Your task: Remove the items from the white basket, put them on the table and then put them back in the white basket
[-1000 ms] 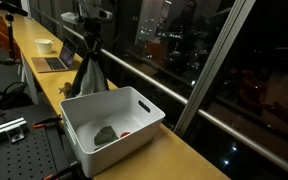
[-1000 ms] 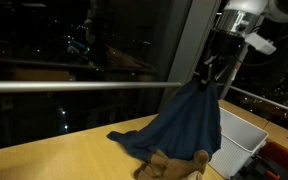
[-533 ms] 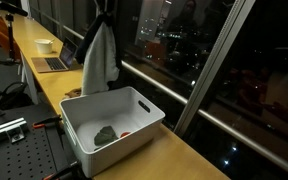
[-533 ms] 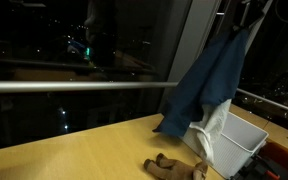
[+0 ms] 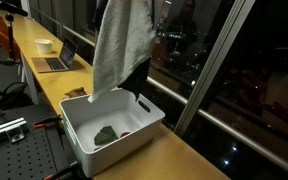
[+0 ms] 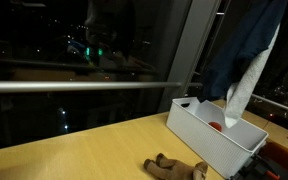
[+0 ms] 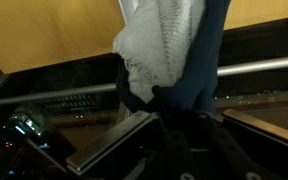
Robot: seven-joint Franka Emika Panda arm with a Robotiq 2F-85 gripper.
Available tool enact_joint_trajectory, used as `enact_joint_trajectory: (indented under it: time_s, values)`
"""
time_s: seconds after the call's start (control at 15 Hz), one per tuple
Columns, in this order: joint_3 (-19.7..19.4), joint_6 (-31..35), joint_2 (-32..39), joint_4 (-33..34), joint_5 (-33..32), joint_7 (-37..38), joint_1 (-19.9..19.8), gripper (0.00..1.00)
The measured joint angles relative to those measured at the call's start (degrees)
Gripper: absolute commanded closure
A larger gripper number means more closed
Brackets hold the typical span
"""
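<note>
Above the white basket [image 5: 102, 157], a dark blue cloth [image 6: 236, 45] and a large grey-beige towel [image 5: 119, 45] hang together, their tops out of frame in both exterior views — the towel's lower tip reaches down to the basket's rim. Seen from the wrist, the gripper [image 7: 187, 108] is clamped on the dark blue cloth, with the towel bunched against it. Down in the basket lie a small grey piece [image 5: 105, 134] and something red [image 5: 126, 133]. On the tan table [image 6: 74, 150], a brown plush [image 6: 174, 167] lies left of the basket — near it, not touching.
</note>
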Motion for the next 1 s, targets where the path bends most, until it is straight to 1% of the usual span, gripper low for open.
enact_joint_trajectory:
  time_s: [0.2, 0.33, 0.47, 0.67, 1.0]
  values:
    - [-2.1, -3.5, 3.1, 8.1, 0.4, -3.9, -1.5, 0.97]
    - [-2.2, -3.8, 5.7, 10.0, 1.4, -4.2, -1.5, 0.97]
    - [-1.8, -3.5, 8.0, 9.8, 2.8, -4.2, -1.1, 0.97]
    - [-1.7, -2.2, 10.2, 7.7, 5.3, -4.2, -0.7, 0.97]
    - [-1.7, 0.6, 10.5, 2.1, 8.2, -4.2, -0.7, 0.97]
